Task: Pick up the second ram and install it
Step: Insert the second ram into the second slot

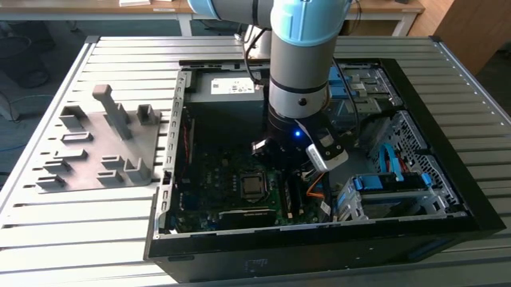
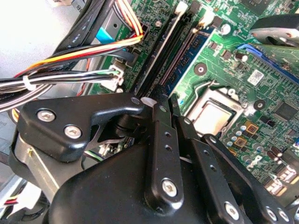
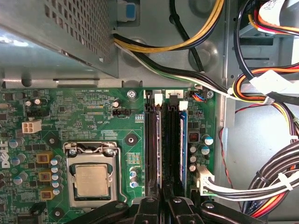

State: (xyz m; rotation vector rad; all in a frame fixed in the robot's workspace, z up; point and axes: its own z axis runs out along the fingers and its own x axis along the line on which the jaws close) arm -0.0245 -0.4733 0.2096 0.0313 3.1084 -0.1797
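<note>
The second ram (image 3: 159,144) stands on edge in a black memory slot of the green motherboard (image 3: 93,116), its thin pale top edge (image 2: 167,35) running along the slot. In both wrist views my gripper (image 3: 162,201) (image 2: 168,103) sits right over it, the black fingers (image 2: 161,135) drawn close with the stick's edge passing between them. In the exterior view the gripper (image 1: 279,161) is down inside the open computer case (image 1: 447,197), above the board. A blue memory stick (image 3: 183,140) sits in the neighbouring slot.
The processor socket (image 3: 91,179) lies beside the slots. Bundled cables (image 3: 261,186) crowd the far side of the slots. Blue drive brackets (image 1: 387,182) fill the case toward the exterior view's right. A grey fixture plate (image 1: 96,149) lies on the table at the exterior view's left.
</note>
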